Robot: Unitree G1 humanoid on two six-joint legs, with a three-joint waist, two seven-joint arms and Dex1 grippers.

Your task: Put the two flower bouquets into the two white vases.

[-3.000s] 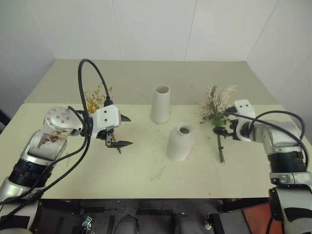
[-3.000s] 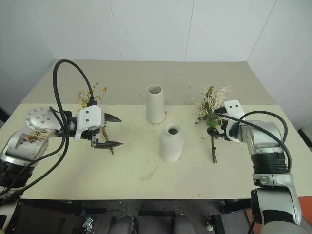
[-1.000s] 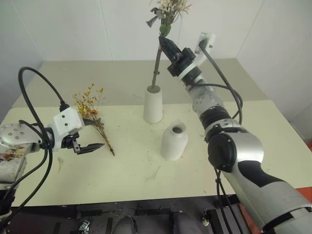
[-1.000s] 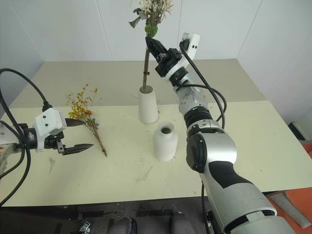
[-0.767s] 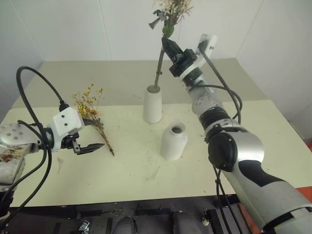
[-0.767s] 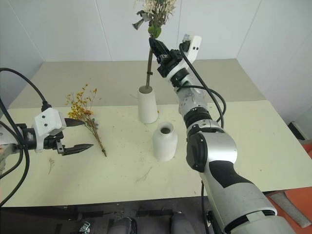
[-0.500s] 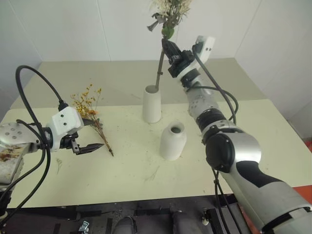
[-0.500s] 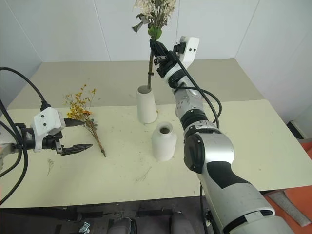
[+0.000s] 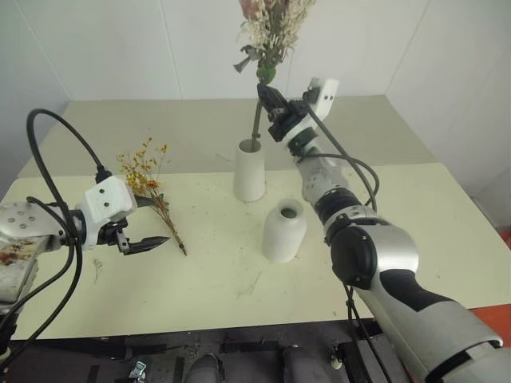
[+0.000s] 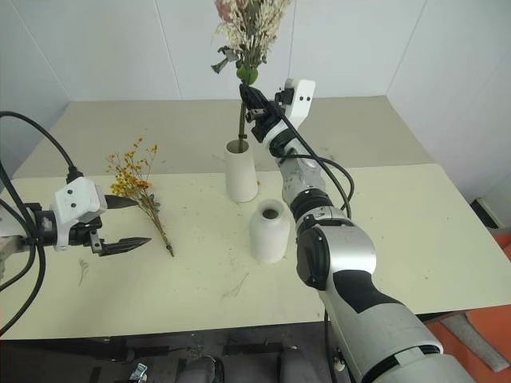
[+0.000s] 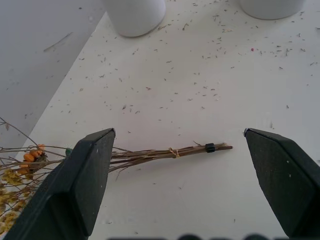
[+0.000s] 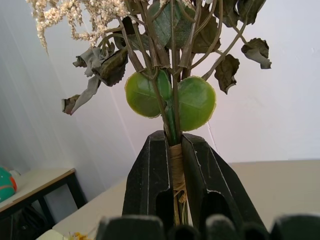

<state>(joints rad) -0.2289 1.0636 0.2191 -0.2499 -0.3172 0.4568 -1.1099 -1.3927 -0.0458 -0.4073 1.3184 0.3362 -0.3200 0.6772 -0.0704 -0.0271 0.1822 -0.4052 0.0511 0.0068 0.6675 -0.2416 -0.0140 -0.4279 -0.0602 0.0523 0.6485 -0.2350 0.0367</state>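
My right gripper (image 9: 268,102) is shut on the stem of the cream-and-pink bouquet (image 9: 271,32), holding it upright above the tall white vase (image 9: 249,171). The stem's lower end reaches into that vase's mouth. In the right wrist view the fingers (image 12: 145,180) clamp the bound stem (image 12: 175,160) just under two round green leaves. The shorter bottle-shaped vase (image 9: 284,231) stands empty in front. The yellow-orange bouquet (image 9: 148,177) lies on the table at the left. My left gripper (image 9: 158,222) hovers open beside its stems (image 11: 170,152), which lie between the fingers (image 11: 90,185) and a little ahead of them.
Loose stalk bits and crumbs (image 9: 257,283) are scattered over the pale table (image 9: 399,239). A black cable (image 9: 48,152) loops above my left arm. Beyond the vases the beige surface (image 9: 176,120) runs back to a white wall.
My right gripper has sunk with the cream-and-pink bouquet, sliding its stem further down into the tall vase and turning slightly. The left gripper and the yellow-orange bouquet have stayed put.
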